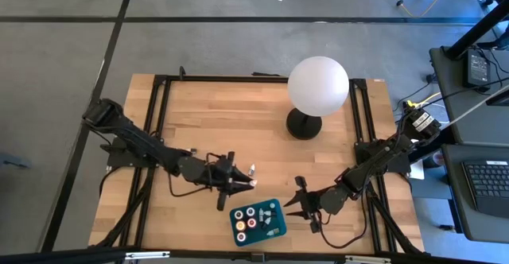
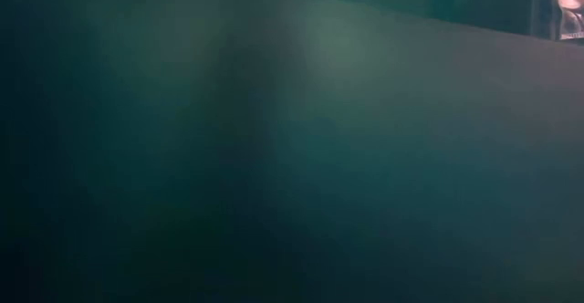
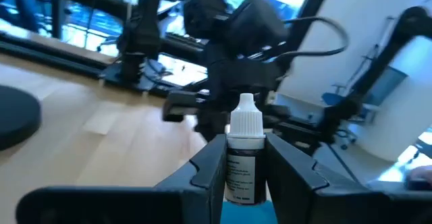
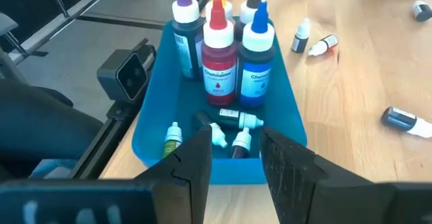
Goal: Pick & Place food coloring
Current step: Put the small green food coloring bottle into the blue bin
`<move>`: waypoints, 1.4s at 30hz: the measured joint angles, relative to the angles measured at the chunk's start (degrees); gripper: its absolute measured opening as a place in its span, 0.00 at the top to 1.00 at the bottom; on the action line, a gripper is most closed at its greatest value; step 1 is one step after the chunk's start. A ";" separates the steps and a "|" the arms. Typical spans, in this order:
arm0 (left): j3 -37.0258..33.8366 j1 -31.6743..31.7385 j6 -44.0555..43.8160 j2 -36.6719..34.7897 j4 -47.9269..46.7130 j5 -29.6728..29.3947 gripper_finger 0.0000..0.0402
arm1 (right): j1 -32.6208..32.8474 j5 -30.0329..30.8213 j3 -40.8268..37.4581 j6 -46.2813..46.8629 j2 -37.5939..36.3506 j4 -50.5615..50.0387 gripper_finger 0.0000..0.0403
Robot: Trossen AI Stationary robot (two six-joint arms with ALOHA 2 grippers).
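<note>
Two end effectors work near the counter's front edge. From above, the left end effector (image 1: 248, 180) hangs just at 11 o'clock of the teal tray (image 1: 277, 229), with a small white-tipped bottle (image 1: 251, 169) between its fingers. The right end effector (image 1: 301, 208) waits just at 3 o'clock of the tray, and the white globe lamp (image 1: 318, 87) stands well apart at 12 o'clock. Coloured caps show inside the tray.

At counter height the camera sees almost only the teal tray wall (image 2: 292, 157), so it gives no help.

Looking past the left wrist, the fingers are closed on the dark bottle (image 3: 245, 160) at its body, and the white cap points up. The bottle looks upright and firmly held.

Looking past the right wrist, this end effector (image 4: 233, 153) is partly open and holds nothing. It faces the tray (image 4: 152, 133), where tall bottles (image 4: 219, 52) stand at the far end and small ones (image 4: 229, 133) lie at the near end. Four more small bottles (image 4: 317, 42) stand or lie on the counter (image 4: 364, 82) beyond.

I judge the step is placing. To do it well, the left arm should carry the bottle over a free spot in the tray, lower it below the rim, then open gently, away from the tall bottles.
</note>
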 joint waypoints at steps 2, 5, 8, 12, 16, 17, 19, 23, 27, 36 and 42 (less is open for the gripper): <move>0.00 0.60 -0.09 2.59 2.21 0.00 0.78 | 0.00 0.02 0.00 -0.03 0.00 0.76 0.68; 0.00 1.35 1.18 6.52 6.51 0.17 0.78 | 0.00 0.04 0.00 -1.49 0.00 2.84 0.68; 0.30 2.00 4.30 10.71 12.25 2.35 0.78 | -0.11 0.47 0.00 -4.23 0.00 5.84 0.68; 3.23 2.68 9.76 14.97 17.21 6.46 0.78 | -1.21 2.30 0.02 -5.67 0.00 9.32 0.68; 6.47 2.99 14.29 17.64 17.60 10.13 0.78 | -2.41 6.94 0.02 -6.16 0.04 11.90 0.61; 7.02 2.99 14.93 17.83 17.56 10.88 0.78 | -2.69 8.12 0.02 -6.33 0.04 12.22 0.58; 7.71 2.99 15.26 18.10 18.01 12.36 0.78 | -3.02 10.01 0.02 -7.17 0.04 13.10 0.50; 7.65 2.93 15.28 18.34 16.65 13.71 0.78 | -3.28 10.51 0.02 -8.55 0.04 14.12 0.37; 7.63 2.89 14.86 18.34 14.21 14.24 0.78 | -2.49 10.36 0.02 -16.99 0.04 16.34 0.30; 7.63 3.06 13.33 18.34 13.21 14.30 0.78 | -2.88 9.36 3.55 -21.13 0.04 21.14 0.28; 7.63 3.06 13.33 18.34 13.37 14.27 0.78 | -4.12 2.48 5.03 -20.71 0.04 19.67 0.29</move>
